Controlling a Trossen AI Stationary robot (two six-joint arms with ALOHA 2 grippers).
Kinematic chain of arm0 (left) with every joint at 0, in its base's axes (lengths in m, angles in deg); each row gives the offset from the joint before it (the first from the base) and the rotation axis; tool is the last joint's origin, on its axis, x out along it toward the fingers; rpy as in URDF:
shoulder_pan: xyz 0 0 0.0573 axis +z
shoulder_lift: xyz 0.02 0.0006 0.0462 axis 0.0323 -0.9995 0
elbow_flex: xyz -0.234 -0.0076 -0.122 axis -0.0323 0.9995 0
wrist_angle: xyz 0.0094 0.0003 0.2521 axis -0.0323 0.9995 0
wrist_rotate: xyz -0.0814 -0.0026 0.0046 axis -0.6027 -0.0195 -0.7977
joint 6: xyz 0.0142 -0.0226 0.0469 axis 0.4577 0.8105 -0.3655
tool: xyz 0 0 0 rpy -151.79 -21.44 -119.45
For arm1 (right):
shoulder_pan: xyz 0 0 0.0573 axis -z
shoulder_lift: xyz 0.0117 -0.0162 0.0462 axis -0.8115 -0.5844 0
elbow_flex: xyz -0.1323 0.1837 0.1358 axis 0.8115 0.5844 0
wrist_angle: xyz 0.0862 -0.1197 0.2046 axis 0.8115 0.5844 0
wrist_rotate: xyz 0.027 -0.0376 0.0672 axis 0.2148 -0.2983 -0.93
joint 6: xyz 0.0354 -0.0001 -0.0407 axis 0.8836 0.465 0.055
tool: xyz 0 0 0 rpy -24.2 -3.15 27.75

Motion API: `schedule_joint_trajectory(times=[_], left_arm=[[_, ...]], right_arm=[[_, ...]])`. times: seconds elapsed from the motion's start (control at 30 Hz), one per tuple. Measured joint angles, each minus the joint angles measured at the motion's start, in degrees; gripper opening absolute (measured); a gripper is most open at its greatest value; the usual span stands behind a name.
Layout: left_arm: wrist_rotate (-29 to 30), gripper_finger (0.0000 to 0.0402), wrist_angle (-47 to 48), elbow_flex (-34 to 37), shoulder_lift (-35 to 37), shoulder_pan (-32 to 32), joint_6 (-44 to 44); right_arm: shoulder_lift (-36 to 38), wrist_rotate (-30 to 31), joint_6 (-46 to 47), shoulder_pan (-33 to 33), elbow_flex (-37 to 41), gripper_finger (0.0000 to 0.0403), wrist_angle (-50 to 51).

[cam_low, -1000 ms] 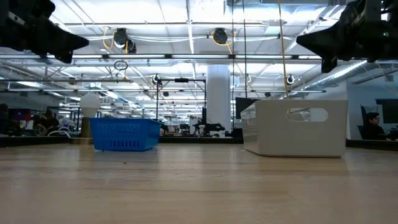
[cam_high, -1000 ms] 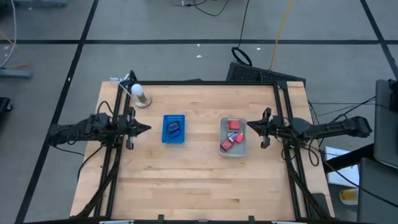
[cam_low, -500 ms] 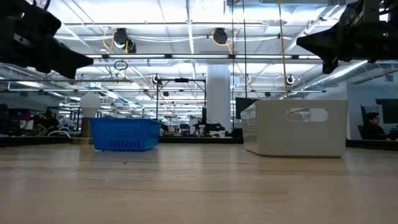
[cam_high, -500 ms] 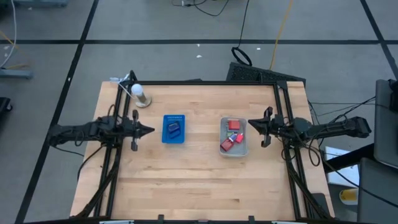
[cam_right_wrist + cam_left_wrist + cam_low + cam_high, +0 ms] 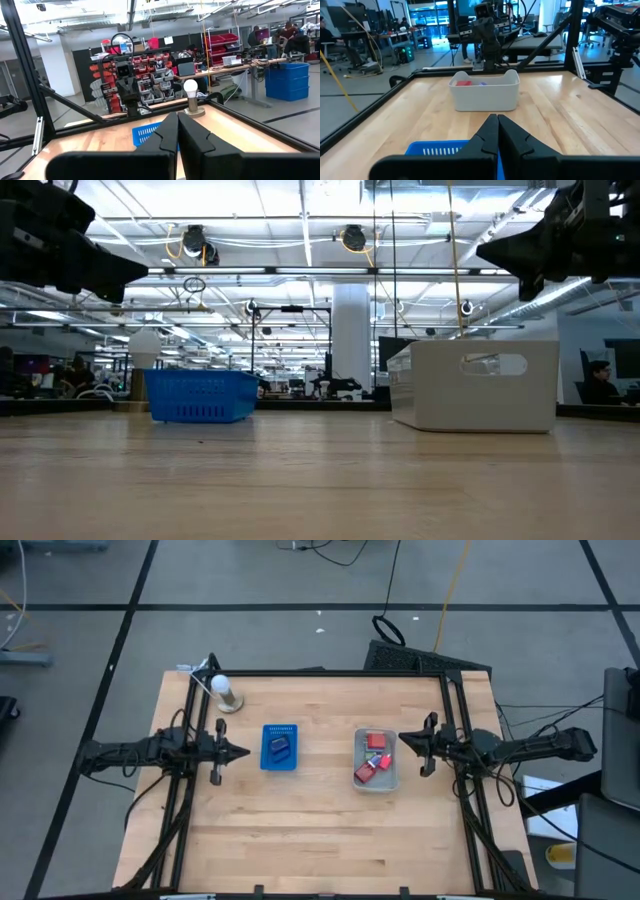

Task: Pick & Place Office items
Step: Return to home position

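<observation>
A blue basket (image 5: 279, 747) lies left of the table's middle, with one dark office item (image 5: 281, 748) in it. Right of the middle stands a whitish-grey bin (image 5: 376, 780) holding red pieces (image 5: 375, 740) and a small blue one (image 5: 380, 760). My left gripper (image 5: 241, 751) hangs shut, pointing level at the basket's left side, clear of it. My right gripper (image 5: 401, 743) is shut too and hovers by the bin's right rim. In the left wrist view my left gripper (image 5: 497, 120) points over the basket (image 5: 437, 148) toward the bin (image 5: 485, 95).
A light bulb on a round stand (image 5: 226, 692) sits at the table's far left corner. Black frame rails (image 5: 190, 770) (image 5: 462, 770) run along the left and right sides under the arms. Bare wood (image 5: 320, 840) spans the near half of the table.
My left gripper has sunk a little over the table's left side and then held still, staying shut and level. Basket, bin and pieces have not moved.
</observation>
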Motion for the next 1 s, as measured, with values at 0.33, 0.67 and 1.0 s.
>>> schedule_joint_trajectory(times=[0.33, 0.67, 1.0], left_arm=[[1.37, 0.0001, 0.10, -0.02, 0.00, 0.00, 3.57], [3.27, 0.0019, -1.71, 0.00, -0.04, 0.00, 2.46], [3.26, 0.0002, -1.86, 0.00, -0.04, 0.00, 2.80]], right_arm=[[1.43, 2.70, -0.37, 0.00, 0.03, 0.0001, 1.57], [1.51, 2.71, -0.41, -0.02, 0.04, 0.0004, -1.03], [1.36, 2.69, -0.41, -0.02, 0.04, 0.0004, -0.15]])
